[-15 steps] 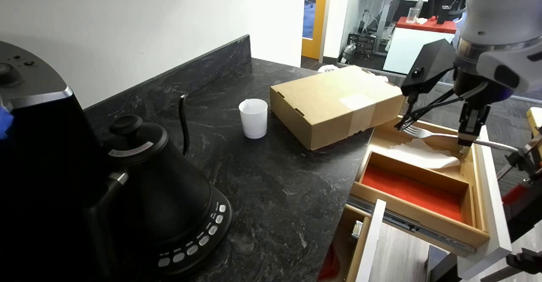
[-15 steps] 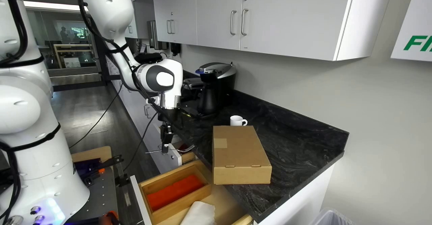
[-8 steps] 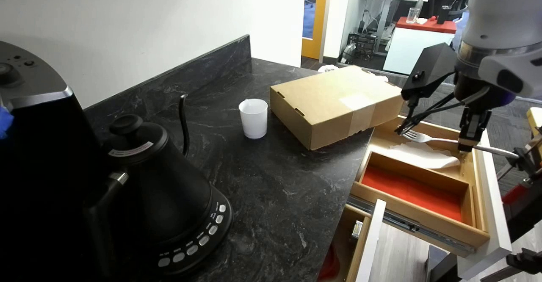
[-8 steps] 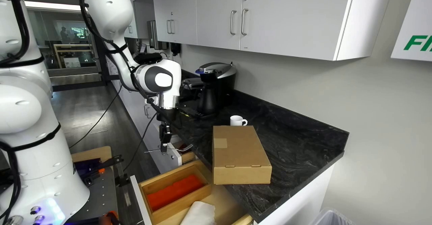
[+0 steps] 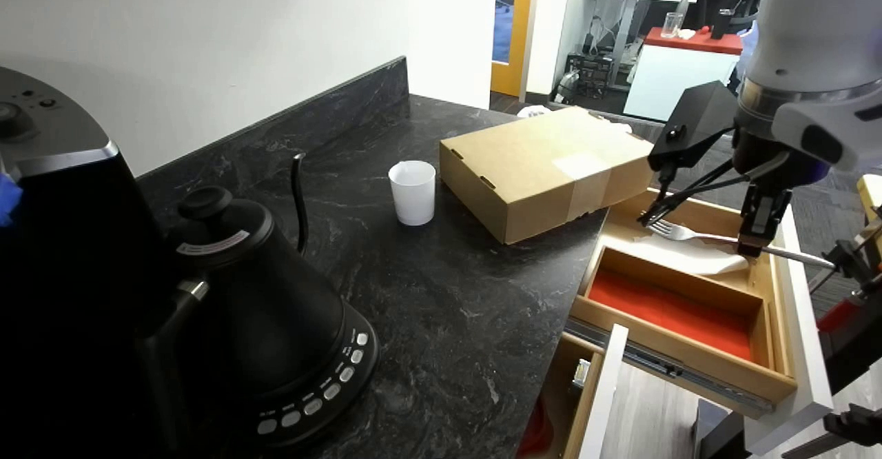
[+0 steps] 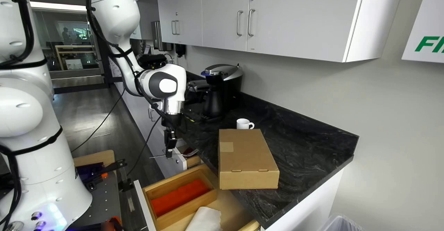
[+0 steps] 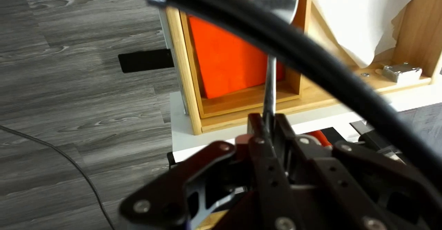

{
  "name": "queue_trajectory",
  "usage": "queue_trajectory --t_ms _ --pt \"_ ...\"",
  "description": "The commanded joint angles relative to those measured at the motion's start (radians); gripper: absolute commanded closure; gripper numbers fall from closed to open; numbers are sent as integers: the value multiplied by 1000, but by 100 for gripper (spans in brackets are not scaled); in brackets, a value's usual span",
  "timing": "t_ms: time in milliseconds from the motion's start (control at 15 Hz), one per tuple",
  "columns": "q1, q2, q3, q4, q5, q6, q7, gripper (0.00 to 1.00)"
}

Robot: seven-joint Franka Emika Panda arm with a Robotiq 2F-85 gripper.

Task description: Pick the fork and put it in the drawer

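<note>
Pale upper cabinets point(image 6: 298, 16) run along the wall point(image 6: 392, 102) in an exterior view. The white robot arm point(image 6: 118, 19) bends down in front of the counter point(image 5: 441, 321), a dark, veined slab. Below the counter's edge, the drawer point(image 6: 230, 208) stands pulled out, its light wood split by a divider into a compartment with a red-orange floor and one of bare wood. A second drawer point(image 5: 606, 390) near it is partly open. On the counter, a black-and-silver appliance point(image 6: 234, 80) stands by the wall. The cardboard box point(image 5: 530, 162) lies flat, one corner jutting past the counter's edge. Just beside the appliance, a black kettle point(image 5: 255, 321) stands upright. White paper point(image 7: 359, 12) lies in the bare-wood part of the drawer. The gripper point(image 7: 268, 119) points down, clenched on the handle of the fork point(image 7: 270, 85). A white mug point(image 6: 242, 123) with a handle stands upright on the counter, just beside the box. Slimmest of all, the fork itself is held roughly level above the drawer, tines pointing toward the counter.
</note>
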Motion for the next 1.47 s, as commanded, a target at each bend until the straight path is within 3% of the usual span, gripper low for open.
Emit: queue_trajectory --t_ms 0,333,933,1200,1267,1400 --pt "-31 -51 -41 -30 -50 32 0 96" --pt "-58 -40 -84 -19 -81 42 0 96" --pt "-51 -21 -74 -30 -59 104 0 96" --pt "-47 4 -58 -33 -52 127 0 96" --pt "-95 10 -9 -34 -55 133 0 96" --pt "-121 19 20 -30 -61 139 0 96"
